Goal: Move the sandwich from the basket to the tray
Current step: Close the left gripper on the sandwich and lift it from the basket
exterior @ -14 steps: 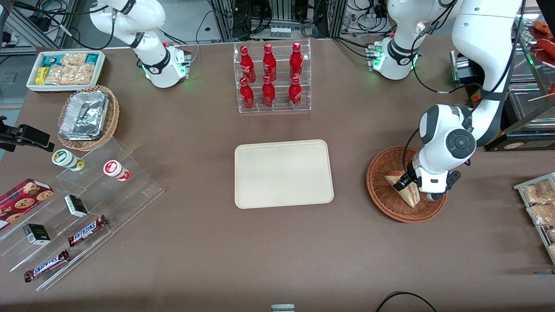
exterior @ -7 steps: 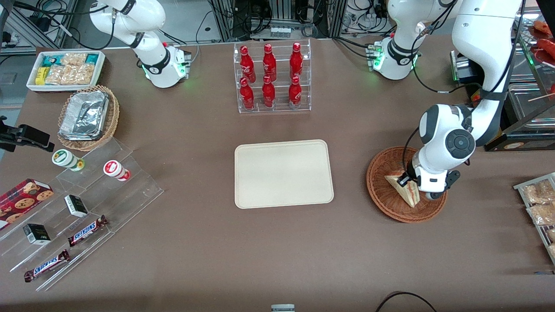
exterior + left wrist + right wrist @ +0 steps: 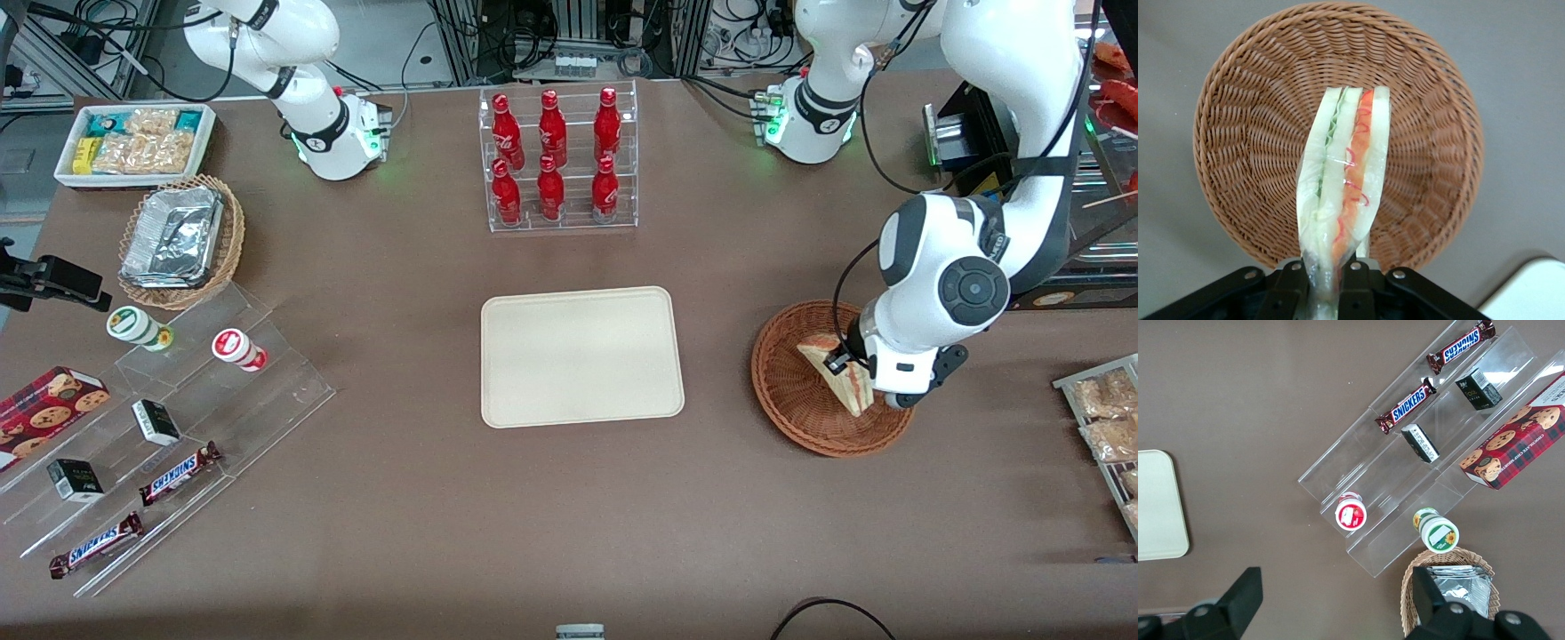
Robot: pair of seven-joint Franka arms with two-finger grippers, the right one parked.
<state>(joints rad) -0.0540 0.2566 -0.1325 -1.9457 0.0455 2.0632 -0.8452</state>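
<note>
The claw (image 3: 1328,277) is closed on one end of the sandwich (image 3: 1341,187), holding it on edge above the basket (image 3: 1245,133), which sits on the counter (image 3: 427,498) toward the working arm's end. The step in hand looks like the lift-out, and it is best done by rising straight until the hanging tip clears the wicker rim. Only then should the arm carry it sideways, keeping the pinch steady so the wrapped wedge does not slip, toward the tray (image 3: 582,356) lying mid-counter.
</note>
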